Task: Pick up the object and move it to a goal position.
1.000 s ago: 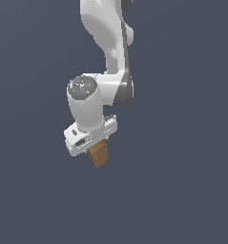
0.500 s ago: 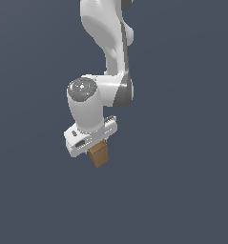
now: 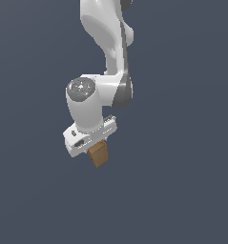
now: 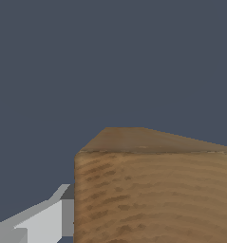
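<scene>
The tan-brown wooden block [image 3: 98, 154] hangs below my white gripper [image 3: 94, 144] in the exterior view, held in the air against a plain dark grey-blue background. The gripper is shut on the block; only the block's lower part shows under the hand. In the wrist view the block [image 4: 153, 190] fills the lower right of the frame close up, with one grey-white finger [image 4: 43, 220] pressed against its side. The other finger is hidden.
The white arm [image 3: 106, 52] rises from the hand toward the top of the exterior view. Nothing else shows but the uniform dark background; no goal marker is in view.
</scene>
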Available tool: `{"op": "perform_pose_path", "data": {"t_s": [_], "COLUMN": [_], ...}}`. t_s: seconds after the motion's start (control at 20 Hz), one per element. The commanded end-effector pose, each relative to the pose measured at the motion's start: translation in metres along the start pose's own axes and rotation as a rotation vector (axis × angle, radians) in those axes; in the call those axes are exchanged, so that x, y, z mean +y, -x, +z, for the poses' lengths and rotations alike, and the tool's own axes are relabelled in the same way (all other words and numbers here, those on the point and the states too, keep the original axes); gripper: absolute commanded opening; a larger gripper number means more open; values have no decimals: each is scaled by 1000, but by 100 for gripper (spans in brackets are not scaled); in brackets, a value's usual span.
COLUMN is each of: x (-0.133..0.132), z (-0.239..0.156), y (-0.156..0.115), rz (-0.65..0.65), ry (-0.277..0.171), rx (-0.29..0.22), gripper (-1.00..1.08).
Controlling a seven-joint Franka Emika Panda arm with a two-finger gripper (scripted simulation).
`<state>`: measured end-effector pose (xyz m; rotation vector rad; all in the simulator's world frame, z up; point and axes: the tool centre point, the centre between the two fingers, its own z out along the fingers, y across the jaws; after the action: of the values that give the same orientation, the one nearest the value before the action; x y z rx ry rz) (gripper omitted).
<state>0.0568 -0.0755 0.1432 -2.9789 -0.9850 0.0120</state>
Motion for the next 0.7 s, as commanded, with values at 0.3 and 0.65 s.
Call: {"op": "perform_pose_path", "data": {"t_s": [0.3,0.65], "x": [27,62], "z": [-46,-103], "y": [17,41], "rz": [1,1], "ry": [6,6], "rx": [6,6], "gripper": [-100,-100]}}
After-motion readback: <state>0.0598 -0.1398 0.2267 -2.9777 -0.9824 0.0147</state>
